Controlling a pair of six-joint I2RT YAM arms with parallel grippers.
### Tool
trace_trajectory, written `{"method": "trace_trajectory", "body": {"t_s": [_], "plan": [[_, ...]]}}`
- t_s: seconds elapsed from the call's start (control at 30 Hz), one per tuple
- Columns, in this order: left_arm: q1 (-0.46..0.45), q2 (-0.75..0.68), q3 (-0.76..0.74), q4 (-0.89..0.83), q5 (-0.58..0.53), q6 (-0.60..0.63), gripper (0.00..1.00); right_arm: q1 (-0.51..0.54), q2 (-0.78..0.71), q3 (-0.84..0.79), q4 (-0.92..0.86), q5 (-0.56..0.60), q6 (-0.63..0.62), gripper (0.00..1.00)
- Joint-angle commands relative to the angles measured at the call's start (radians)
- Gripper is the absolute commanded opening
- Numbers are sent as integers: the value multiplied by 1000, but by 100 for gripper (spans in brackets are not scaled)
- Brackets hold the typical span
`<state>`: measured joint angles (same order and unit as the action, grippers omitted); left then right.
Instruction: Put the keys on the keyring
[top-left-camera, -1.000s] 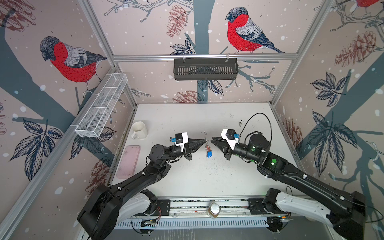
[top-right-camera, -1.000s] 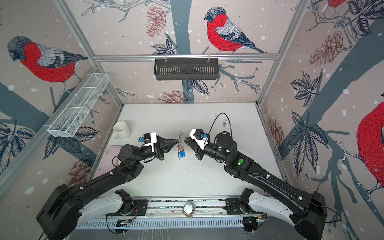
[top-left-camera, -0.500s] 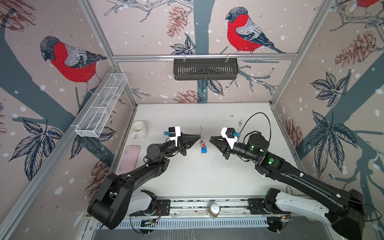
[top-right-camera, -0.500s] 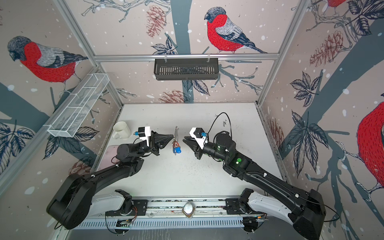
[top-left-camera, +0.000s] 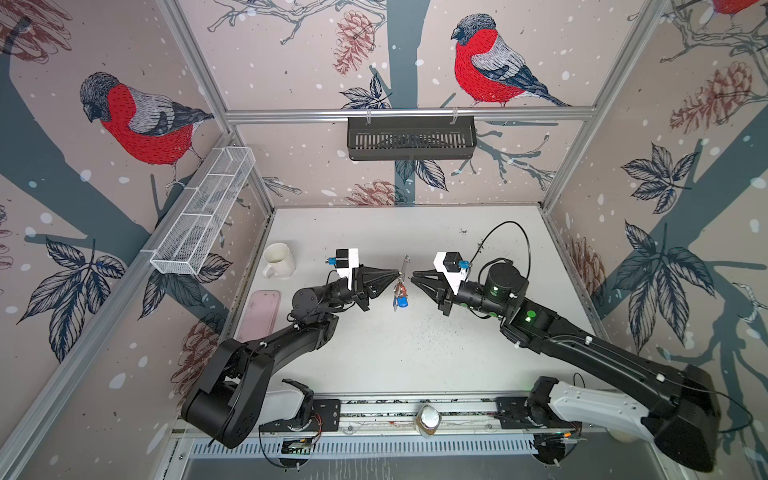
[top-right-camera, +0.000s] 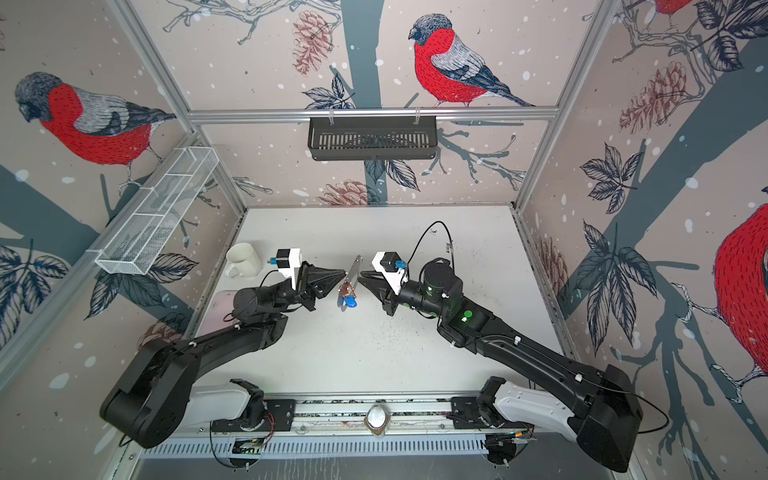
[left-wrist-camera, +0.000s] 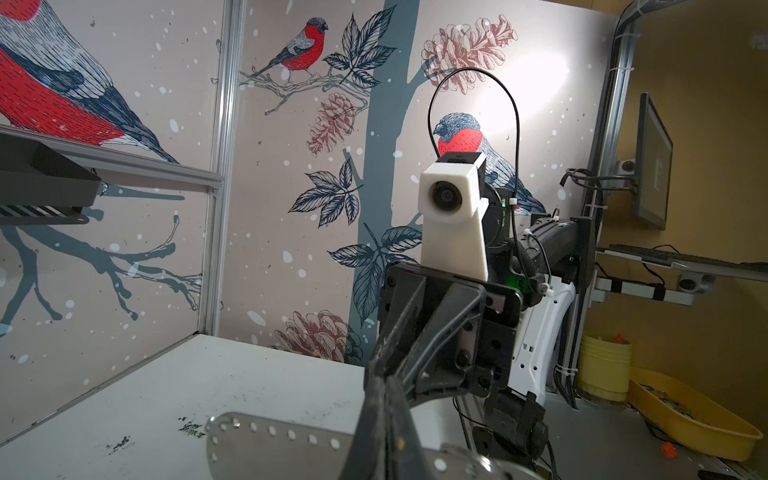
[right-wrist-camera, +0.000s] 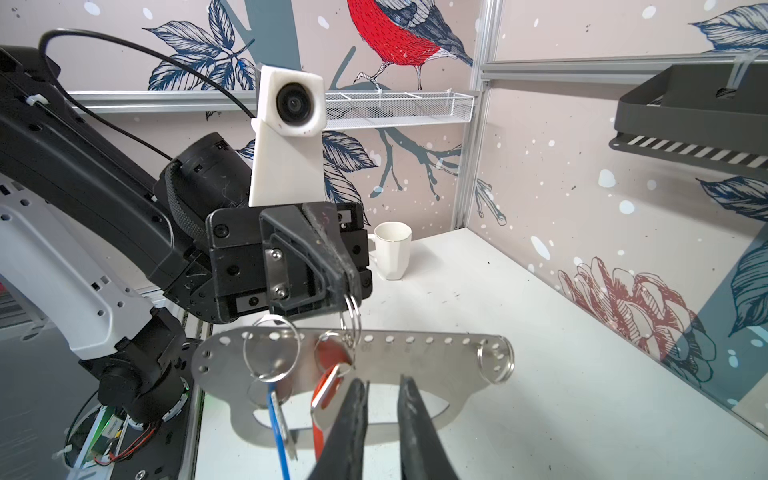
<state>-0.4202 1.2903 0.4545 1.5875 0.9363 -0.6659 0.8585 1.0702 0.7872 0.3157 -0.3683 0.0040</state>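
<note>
The keyring is a flat grey metal plate with a row of holes, silver rings and a long slot. It hangs edge-on above the table in both top views. My left gripper is shut on its upper edge by a ring. The keys dangle from its rings, one with a blue tag and one with a red tag. My right gripper faces the plate's slot, slightly open, holding nothing and just short of the plate.
A white mug stands at the left back of the table, with a flat pink case in front of it. A black basket hangs on the back wall and a white wire shelf on the left wall.
My left gripper has moved the keyring and keys left and back a little. My right gripper has edged left toward the plate.
</note>
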Motion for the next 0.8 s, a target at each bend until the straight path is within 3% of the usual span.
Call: {"method": "trace_trajectory", "body": {"t_s": [0.0, 0.77], "plan": [[3, -14, -4, 197, 13, -6, 0, 1, 18, 13, 66, -41, 19, 19], [3, -40, -14, 182, 20, 1, 0, 14, 88, 45, 113, -128, 22, 21]]}}
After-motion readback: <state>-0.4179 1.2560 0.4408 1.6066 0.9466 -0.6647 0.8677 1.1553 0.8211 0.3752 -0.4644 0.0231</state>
